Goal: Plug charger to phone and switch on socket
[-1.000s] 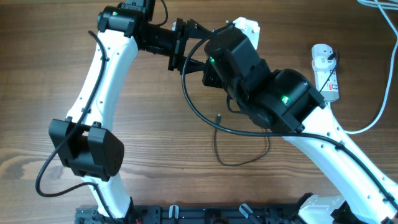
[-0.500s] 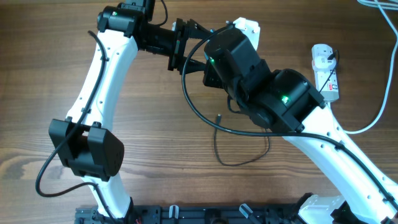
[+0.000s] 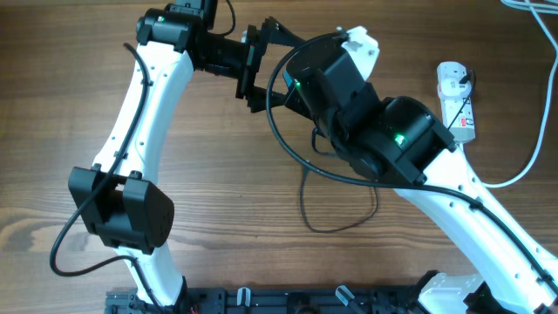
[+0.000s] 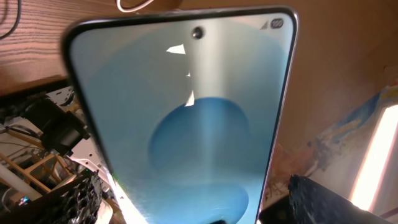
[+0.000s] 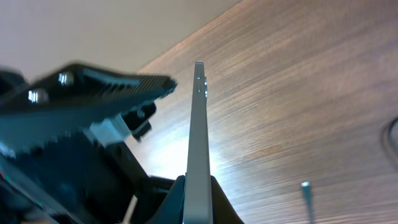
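The phone (image 4: 186,124) fills the left wrist view, its teal-and-white screen facing the camera. In the right wrist view it stands edge-on (image 5: 198,124), clamped between my right gripper's (image 5: 198,190) two fingers. My left gripper (image 4: 199,205) is open; its dark fingers (image 4: 65,193) stand on either side of the phone with gaps. In the overhead view the two grippers meet at the back centre, left gripper (image 3: 260,57), and the phone is hidden by the arms. The charger cable (image 3: 336,225) loops on the table; its connector tip (image 5: 306,186) lies loose. The socket (image 3: 456,103) lies at the far right.
A thick white cord (image 3: 530,161) runs from the socket along the right edge. The right arm's black cable (image 3: 288,144) hangs over the middle. The arm bases stand at the front edge (image 3: 288,301).
The right wrist has turned a little with the phone. The left gripper's fingers now stand wider apart around it.
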`<action>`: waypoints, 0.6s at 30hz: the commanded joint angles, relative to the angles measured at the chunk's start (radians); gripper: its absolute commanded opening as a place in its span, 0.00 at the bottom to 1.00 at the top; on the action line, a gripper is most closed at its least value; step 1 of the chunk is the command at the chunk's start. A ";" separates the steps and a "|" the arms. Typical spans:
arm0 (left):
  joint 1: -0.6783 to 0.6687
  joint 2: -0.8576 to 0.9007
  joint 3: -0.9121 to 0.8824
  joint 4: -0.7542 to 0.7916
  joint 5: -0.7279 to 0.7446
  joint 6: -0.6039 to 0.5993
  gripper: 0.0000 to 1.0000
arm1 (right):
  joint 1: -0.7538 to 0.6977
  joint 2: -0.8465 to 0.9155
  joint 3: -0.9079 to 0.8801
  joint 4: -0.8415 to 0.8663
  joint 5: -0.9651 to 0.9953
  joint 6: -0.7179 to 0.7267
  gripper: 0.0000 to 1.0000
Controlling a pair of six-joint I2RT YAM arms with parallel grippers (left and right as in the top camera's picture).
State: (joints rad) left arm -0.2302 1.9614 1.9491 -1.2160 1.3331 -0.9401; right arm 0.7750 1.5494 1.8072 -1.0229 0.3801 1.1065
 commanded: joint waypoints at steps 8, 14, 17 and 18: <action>-0.003 -0.032 0.020 0.000 0.028 -0.070 0.65 | -0.004 -0.016 0.017 -0.009 0.068 0.611 0.04; -0.003 -0.032 0.020 0.001 0.028 -0.090 0.44 | -0.004 -0.016 0.017 -0.025 0.068 0.731 0.05; -0.003 -0.032 0.020 0.001 0.027 -0.090 0.40 | -0.004 -0.016 0.017 -0.025 0.068 0.789 0.04; -0.003 -0.032 0.020 0.001 0.027 -0.090 0.39 | -0.004 -0.016 0.017 -0.024 0.068 0.798 0.04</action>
State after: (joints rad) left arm -0.2302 1.9614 1.9507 -1.2160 1.3369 -1.0248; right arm 0.7750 1.5494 1.8072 -1.0534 0.4164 1.8107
